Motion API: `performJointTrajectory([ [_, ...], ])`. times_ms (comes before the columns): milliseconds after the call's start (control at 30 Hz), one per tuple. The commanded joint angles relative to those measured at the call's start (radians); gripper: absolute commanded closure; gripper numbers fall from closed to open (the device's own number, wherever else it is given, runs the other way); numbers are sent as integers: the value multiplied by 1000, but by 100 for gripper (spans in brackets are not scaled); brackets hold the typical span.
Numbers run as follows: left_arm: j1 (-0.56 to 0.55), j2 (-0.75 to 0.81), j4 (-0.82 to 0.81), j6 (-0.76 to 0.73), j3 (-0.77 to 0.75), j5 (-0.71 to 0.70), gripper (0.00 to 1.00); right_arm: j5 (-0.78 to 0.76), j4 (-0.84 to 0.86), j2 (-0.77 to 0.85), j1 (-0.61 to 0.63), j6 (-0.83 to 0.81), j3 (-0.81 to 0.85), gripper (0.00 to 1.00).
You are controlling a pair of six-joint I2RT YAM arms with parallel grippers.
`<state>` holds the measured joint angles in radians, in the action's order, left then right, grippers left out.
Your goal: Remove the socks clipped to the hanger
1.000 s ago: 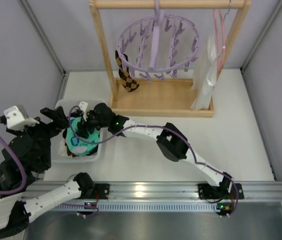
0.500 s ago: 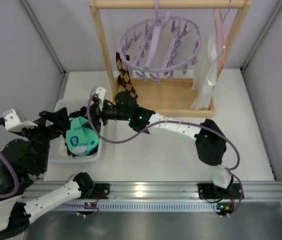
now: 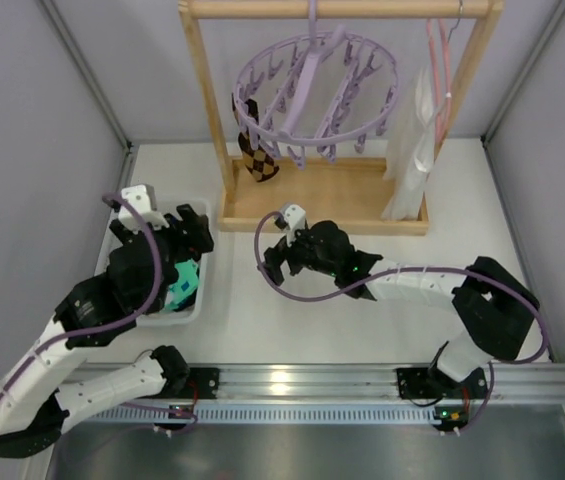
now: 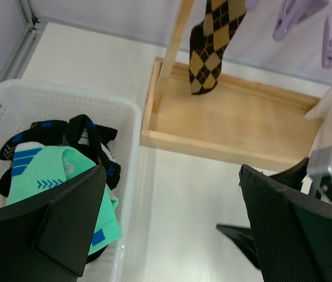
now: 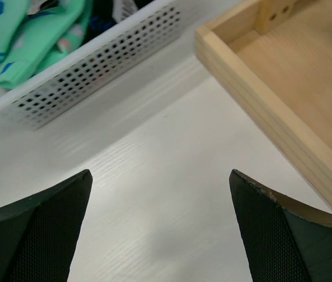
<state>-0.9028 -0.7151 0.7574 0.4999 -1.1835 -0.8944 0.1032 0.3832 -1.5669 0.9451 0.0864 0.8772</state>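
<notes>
Both spread wide and empty near the rack's [image 3: 322, 200] front: left gripper [image 4: 171, 170], right gripper [image 5: 160, 173]. One check sock [image 3: 254, 150] clipped to the hanger [image 3: 309, 60] by rack's left post; other socks [image 4: 42, 170] in basket [image 4: 66, 93] left of rack.

White wood-grain worktop [image 3: 482, 200] boxed in by pale grey panel walls [image 3: 32, 110].
A light wooden rack with a tray base [image 3: 332, 195] stands at the back; a silver metal rail [image 3: 302, 380] runs along the near edge.
</notes>
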Motion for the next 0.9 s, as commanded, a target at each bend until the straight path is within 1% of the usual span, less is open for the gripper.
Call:
performJointTrajectory([
  [0, 2, -24, -46, 32, 8, 54, 2, -62, 112, 25, -77, 41, -4, 5],
  [133, 2, 9, -46, 8, 41, 57, 2, -68, 173, -79, -178, 39, 52, 5],
  [200, 2, 35, -46, -15, 54, 61, 2, -57, 229, -165, -212, 55, 87, 5],
  [300, 2, 72, -43, -66, 73, 75, 1, -20, 285, -280, -284, 56, 202, 5],
  [367, 2, 97, -43, -86, 97, 75, 2, -5, 322, -356, -296, 23, 245, 5],
  [400, 2, 123, -43, -90, 108, 71, 1, -13, 344, -379, -299, 9, 294, 4],
  [433, 2, 134, -41, -96, 119, 68, 2, -22, 350, -427, -299, -2, 322, 4],
  [533, 2, 177, -41, -109, 156, 68, 2, -5, 364, -496, -299, -30, 433, 3],
  [633, 2, 203, -41, -132, 173, 78, 1, 74, 356, -605, -301, -76, 543, 1],
  [667, 4, 213, -41, -138, 180, 80, 1, 82, 353, -625, -301, -124, 568, 1],
  [767, 2, 241, -41, -147, 199, 86, 1, 87, 310, -697, -310, -137, 701, 1],
  [867, 2, 266, -41, -144, 225, 86, 2, 107, 312, -745, -318, -146, 749, 0],
])
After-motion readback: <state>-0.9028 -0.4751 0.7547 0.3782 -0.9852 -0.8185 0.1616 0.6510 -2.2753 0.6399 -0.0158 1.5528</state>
